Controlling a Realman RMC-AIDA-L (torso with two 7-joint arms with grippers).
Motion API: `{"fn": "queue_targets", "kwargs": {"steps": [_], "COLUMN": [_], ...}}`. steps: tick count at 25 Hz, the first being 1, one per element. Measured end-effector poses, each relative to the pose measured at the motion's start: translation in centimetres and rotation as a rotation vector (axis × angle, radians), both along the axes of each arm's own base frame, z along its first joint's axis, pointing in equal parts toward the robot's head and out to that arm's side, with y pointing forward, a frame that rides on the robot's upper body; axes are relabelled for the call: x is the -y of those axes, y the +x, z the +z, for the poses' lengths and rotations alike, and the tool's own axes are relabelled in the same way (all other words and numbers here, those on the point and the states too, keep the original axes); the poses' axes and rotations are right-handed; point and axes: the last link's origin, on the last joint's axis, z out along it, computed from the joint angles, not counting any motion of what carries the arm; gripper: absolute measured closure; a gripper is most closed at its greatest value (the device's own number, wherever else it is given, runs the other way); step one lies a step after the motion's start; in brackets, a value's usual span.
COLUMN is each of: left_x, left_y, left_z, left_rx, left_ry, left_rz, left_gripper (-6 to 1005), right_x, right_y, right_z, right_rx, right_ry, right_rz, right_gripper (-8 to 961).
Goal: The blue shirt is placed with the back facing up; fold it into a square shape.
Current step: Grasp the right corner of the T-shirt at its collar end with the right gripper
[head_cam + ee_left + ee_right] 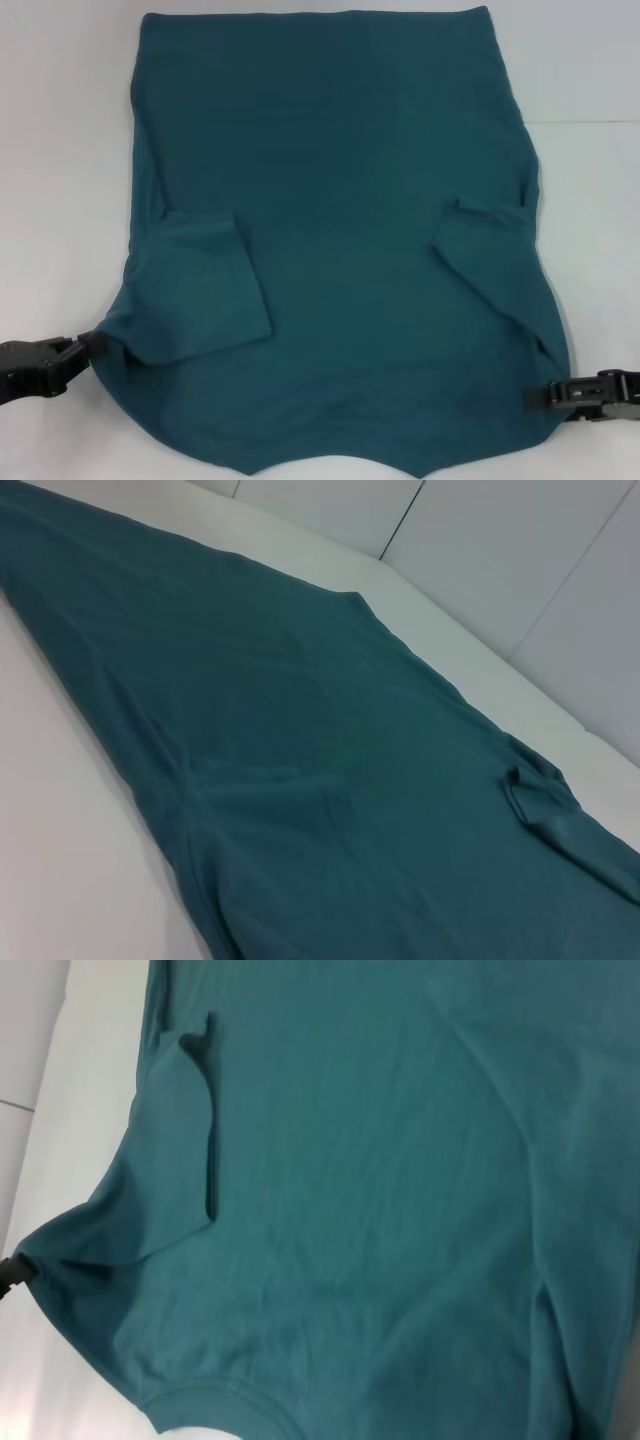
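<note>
The shirt (340, 200) lies spread on the white table (60, 120), plain side up, with both sleeves folded in over the body. The hem is at the far edge and the collar end is nearest the robot.

The left gripper (88, 345) sits low at the shirt's near left corner, its black fingers pinched on the cloth edge by the shoulder. The folded left sleeve (200, 290) lies just inward of it.

The right gripper (535, 397) sits at the near right edge, its fingers open at the hem of the shoulder there. The folded right sleeve (490, 235) lies beyond it, farther up the shirt.

In the right wrist view the cloth stretches to a point toward the left gripper (10, 1272). The left wrist view shows only the shirt (330, 780) and table.
</note>
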Motion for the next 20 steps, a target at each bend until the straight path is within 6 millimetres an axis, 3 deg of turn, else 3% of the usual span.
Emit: {"fn": "queue_targets", "kwargs": {"steps": [12,20], "left_x": [-0.29,-0.53], "left_y": [0.17,0.27], "left_z": [0.07,0.14], "left_rx": [-0.003,-0.006], "left_ry": [0.002,0.003], "left_rz": [-0.01,-0.014], "left_gripper": [975,975], "right_x": [0.15,0.39], "right_y": [-0.38,0.09], "right_z": [-0.99,-0.43], "right_rx": [-0.024,-0.059], "right_ry": [-0.018,0.033], "right_rz": [-0.004,-0.043], "right_gripper": [56,71]}}
